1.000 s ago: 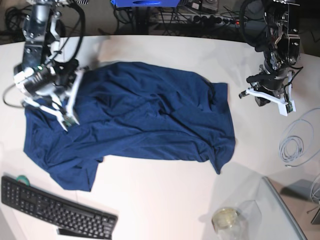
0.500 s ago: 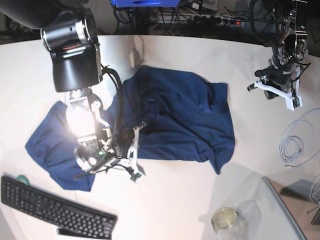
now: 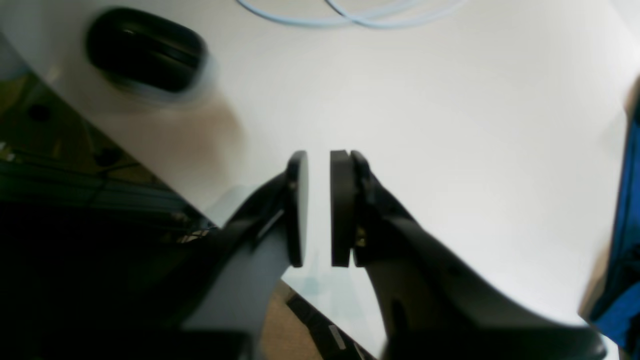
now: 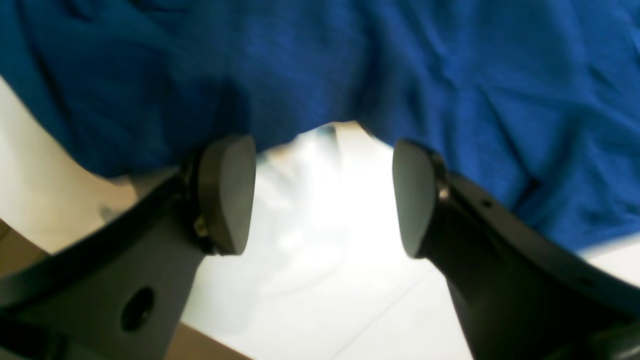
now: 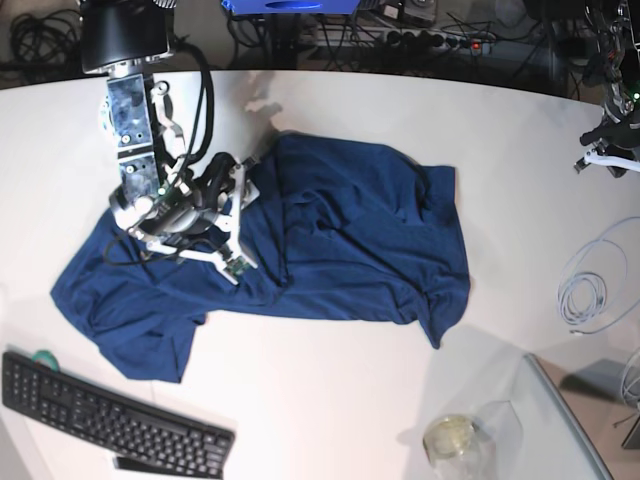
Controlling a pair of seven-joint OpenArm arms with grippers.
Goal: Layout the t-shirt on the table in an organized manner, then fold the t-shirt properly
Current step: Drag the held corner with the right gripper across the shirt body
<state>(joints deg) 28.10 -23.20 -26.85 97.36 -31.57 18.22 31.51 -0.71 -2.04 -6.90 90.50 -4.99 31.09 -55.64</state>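
Navy cloth of the t-shirt (image 5: 300,240) lies rumpled across the middle of the table (image 5: 330,400), with one sleeve end spread toward the keyboard (image 5: 110,415) and the far hem bunched near the right side of the base view. Compared with half a second ago, sits lower over the cloth: the right gripper (image 5: 238,225), then at the shirt's near edge, now hovers above the upper left part of the body. Fingers (image 4: 225,195) now spread wide with nothing between them, where a second ago they were pressed together; blue fabric lies just beyond the fingertips and bare white table shows between them in the right wrist view. Shirt outline little changed since a second ago.

Left gripper (image 3: 318,207) pulled back toward the far right edge of the base view, farther from the shirt than before. Fingers nearly together, a thin gap between the pads, pinching nothing; white table beyond them, coiled pale cable (image 5: 585,285) nearby.
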